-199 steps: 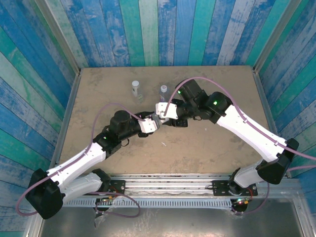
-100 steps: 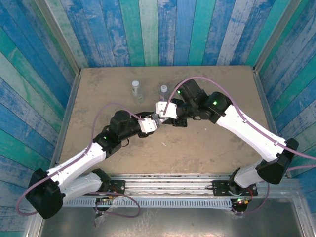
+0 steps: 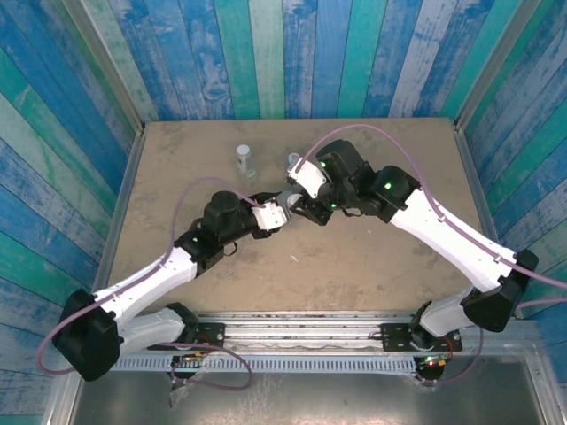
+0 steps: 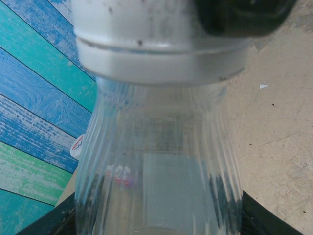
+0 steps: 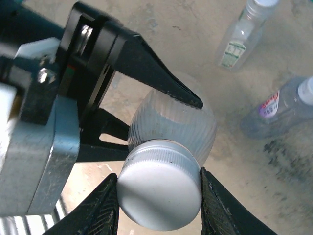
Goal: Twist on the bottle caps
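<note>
Our left tool (image 3: pixel 283 213) clenches a clear ribbed plastic bottle (image 4: pixel 156 161) over the middle of the tan worktop (image 3: pixel 372 266). Our right tool (image 5: pixel 159 197) grips its round white plastic screw cap (image 5: pixel 157 188). Two labelled clear bottles (image 5: pixel 238 35) stand farther back.

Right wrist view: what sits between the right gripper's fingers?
A white cap, seated on the ribbed clear bottle the left gripper clamps; the right wrist view shows it.
</note>
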